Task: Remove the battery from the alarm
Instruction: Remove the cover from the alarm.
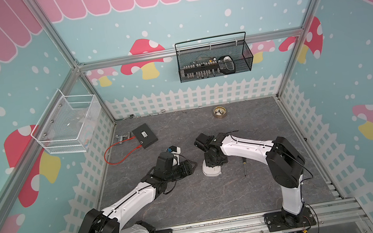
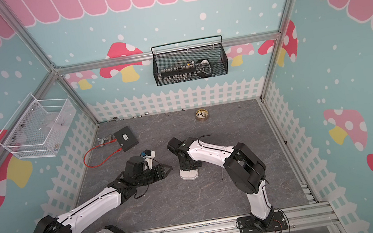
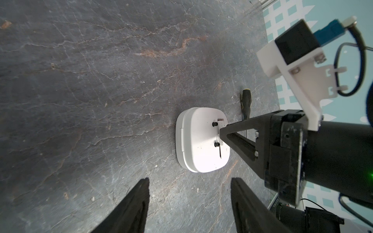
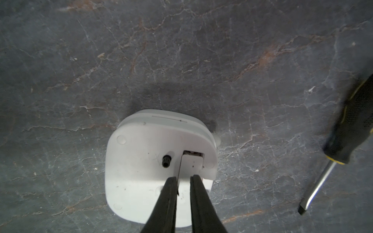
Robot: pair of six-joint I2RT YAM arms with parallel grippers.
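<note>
The right claw [image 4: 183,177], narrow with tips at the cover plate [image 4: 191,163] on the alarm [image 4: 141,161], grip unclear, should ease it off while the wide left claw [image 3: 189,179] hovers beside the alarm.

Right hand [image 2: 188,166] points down onto the white alarm [image 2: 189,174]; left hand [image 2: 163,170] is just beside it.
</note>
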